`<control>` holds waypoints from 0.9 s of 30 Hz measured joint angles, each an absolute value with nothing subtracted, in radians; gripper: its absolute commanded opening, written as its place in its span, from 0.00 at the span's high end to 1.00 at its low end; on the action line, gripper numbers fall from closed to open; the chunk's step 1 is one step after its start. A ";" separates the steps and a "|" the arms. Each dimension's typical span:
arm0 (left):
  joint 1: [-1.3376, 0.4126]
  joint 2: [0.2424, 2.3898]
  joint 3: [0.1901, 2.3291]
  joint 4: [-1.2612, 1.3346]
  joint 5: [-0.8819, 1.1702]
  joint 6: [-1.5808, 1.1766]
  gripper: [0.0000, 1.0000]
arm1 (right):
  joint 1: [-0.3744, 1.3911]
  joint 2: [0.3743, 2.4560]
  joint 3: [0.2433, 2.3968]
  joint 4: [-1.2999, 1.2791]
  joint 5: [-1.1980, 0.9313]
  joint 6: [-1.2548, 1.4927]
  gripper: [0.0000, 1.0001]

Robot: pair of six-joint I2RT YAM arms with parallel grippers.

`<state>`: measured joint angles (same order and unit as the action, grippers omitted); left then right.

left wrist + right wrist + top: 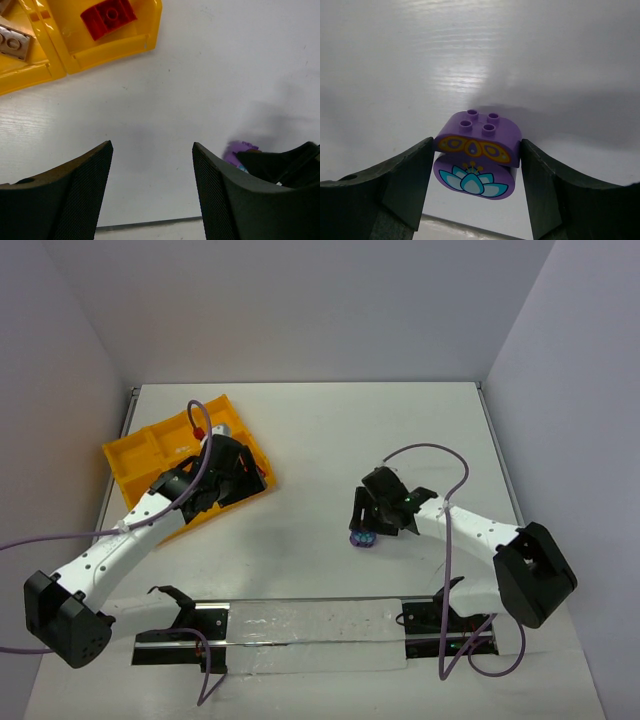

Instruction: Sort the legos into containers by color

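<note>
Fingers of the right pincer (476, 150) fill the bottom of the right wrist view, clenched on both ends of a purple lego (479, 131), so its long axis runs from finger to finger. A lotus-printed piece sits under its studded arch. Pale worktop (470, 50) lies behind; whether the lego rests on it or hangs just clear, I cannot tell.

From the left wrist, the left pincer (152, 150) stands released, with nothing between its fingers. Up and to the left is a corner of the yellow tray (150, 25), with a red lego (107, 17) in the corner cell and a tan plate (12, 42) in the cell beside it. The purple lego peeps out low on the right.

From above, the tray is far left with the left pincer over its near-right corner. The purple lego is right of centre, well apart from it. It must likely travel leftward and away from the bases, to a cell without red. The left arm is nearer the tray, yet the right one has the lego.
</note>
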<state>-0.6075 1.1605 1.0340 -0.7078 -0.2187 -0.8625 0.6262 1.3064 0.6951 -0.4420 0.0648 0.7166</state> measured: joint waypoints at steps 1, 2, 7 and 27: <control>-0.612 1.159 1.017 -0.691 -0.205 -0.865 0.24 | 0.626 1.306 0.710 -0.443 0.054 0.717 0.76; -0.619 1.156 0.996 -0.669 -0.189 -0.870 0.22 | 0.626 1.306 0.726 -0.442 0.044 0.718 0.75; -0.676 1.117 0.849 -0.508 -0.097 -0.912 0.10 | 0.626 1.308 0.820 -0.418 -0.018 0.743 0.75; -0.806 1.066 0.423 0.297 0.040 -1.075 0.10 | 0.627 1.368 0.916 -0.313 -0.193 0.889 0.74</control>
